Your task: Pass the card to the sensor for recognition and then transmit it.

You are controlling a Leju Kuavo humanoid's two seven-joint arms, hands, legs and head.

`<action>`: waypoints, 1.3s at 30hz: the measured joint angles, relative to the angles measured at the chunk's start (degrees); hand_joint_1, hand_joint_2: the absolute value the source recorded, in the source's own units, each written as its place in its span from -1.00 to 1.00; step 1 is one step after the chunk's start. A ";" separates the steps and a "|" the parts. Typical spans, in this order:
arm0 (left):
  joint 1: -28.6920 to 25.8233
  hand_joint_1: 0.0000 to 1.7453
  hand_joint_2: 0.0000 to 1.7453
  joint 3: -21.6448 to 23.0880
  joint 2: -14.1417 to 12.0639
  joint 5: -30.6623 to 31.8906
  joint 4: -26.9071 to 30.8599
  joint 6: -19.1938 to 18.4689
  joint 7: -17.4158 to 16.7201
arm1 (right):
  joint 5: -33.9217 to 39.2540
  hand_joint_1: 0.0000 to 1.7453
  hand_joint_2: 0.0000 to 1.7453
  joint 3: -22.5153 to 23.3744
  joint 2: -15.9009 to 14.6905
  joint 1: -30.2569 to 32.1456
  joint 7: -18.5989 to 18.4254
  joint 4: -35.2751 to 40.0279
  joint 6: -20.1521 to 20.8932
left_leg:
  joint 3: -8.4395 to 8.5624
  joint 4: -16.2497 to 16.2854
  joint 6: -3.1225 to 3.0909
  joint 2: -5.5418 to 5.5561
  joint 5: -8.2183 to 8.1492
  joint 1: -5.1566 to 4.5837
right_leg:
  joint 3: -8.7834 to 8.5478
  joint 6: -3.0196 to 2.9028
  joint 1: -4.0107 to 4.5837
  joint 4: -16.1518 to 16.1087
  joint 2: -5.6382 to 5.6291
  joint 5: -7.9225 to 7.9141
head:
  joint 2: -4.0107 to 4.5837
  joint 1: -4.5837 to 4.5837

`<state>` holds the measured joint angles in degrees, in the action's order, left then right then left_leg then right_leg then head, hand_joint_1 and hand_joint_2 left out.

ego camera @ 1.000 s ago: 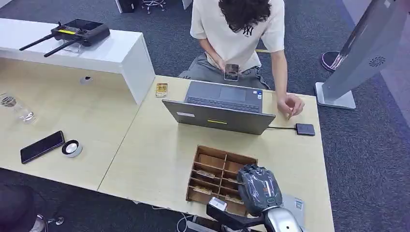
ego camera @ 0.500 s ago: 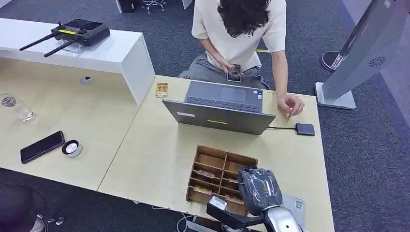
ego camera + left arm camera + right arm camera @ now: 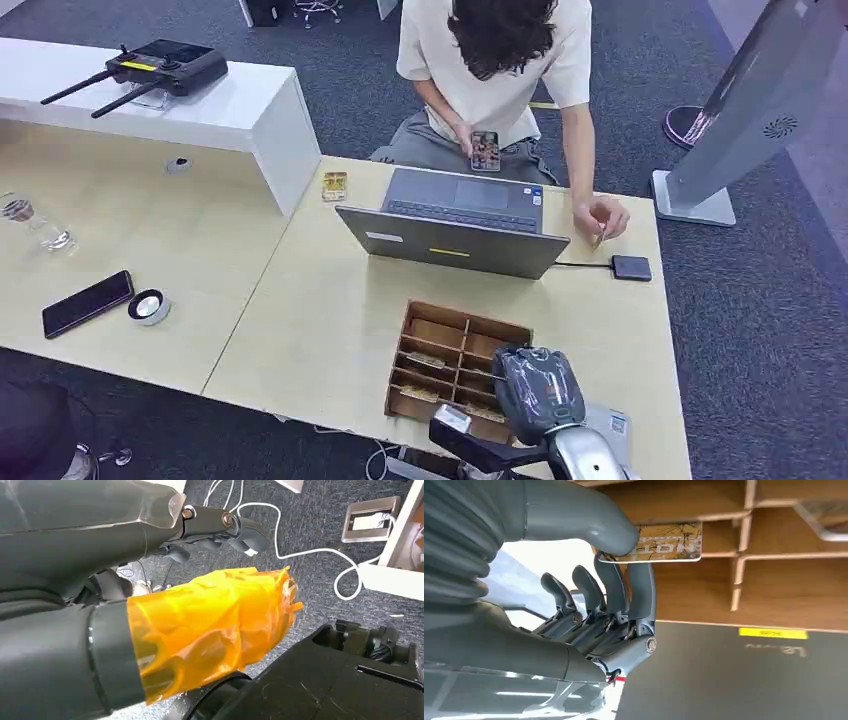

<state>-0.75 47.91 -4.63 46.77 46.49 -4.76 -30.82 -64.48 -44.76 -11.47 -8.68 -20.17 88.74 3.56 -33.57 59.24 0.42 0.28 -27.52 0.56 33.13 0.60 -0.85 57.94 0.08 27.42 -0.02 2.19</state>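
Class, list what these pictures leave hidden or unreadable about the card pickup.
- Card: near end under the right hand's thumb in the right wrist view; print blurred.
- Wooden tray: the right hand hides its near corner in the head view.
- Left hand: fingers partly hidden by the hand's own dark parts in the left wrist view.

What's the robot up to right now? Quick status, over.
Right hand pinching a card over the wooden tray. Left hand hanging low, holding nothing. Sensor beyond, beside the laptop; person's hand near it.
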 joint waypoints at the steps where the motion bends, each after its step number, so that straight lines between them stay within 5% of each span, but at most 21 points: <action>1: 0.00 -1.00 -1.00 0.09 0.00 0.00 -0.02 0.00 0.00 | 0.13 0.66 1.00 0.31 0.00 0.08 -0.07 0.22 -0.02 | 0.00 0.00 0.00 0.00 0.00 0.00 | 0.00 0.00 0.00 0.00 0.00 0.00 | 0.00 -0.02; 10: 0.00 -1.00 -1.00 0.26 0.00 0.31 -0.22 0.00 0.17 | 2.47 0.64 1.00 2.47 0.44 0.35 0.11 3.26 -1.01 | 0.00 0.00 0.00 -0.01 0.00 0.00 | 0.01 0.00 0.00 0.00 -0.01 0.00 | 0.00 0.00; 34: 0.17 -1.00 -1.00 0.26 0.94 1.99 -1.88 0.55 0.83 | 29.52 0.66 1.00 11.58 -0.50 0.16 7.76 7.30 2.95 | -0.01 0.00 0.00 0.00 0.00 0.00 | 0.03 0.00 0.00 0.00 -0.01 0.00 | 0.00 0.00; 39: 0.22 -1.00 -1.00 0.26 1.03 2.30 -2.19 0.59 0.94 | 35.30 0.82 1.00 12.92 -0.50 0.77 9.46 7.30 3.13 | -0.01 0.00 0.00 0.00 0.00 0.00 | 0.03 0.00 0.00 0.00 -0.01 0.00 | 0.00 0.00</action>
<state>-0.53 48.17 -3.61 49.07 44.30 -4.17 -29.88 -29.17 -31.84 -11.98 -7.91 -10.71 96.04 6.69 -33.58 59.24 0.42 0.27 -27.52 0.56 33.16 0.60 -0.85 57.94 0.08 27.42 -0.02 2.19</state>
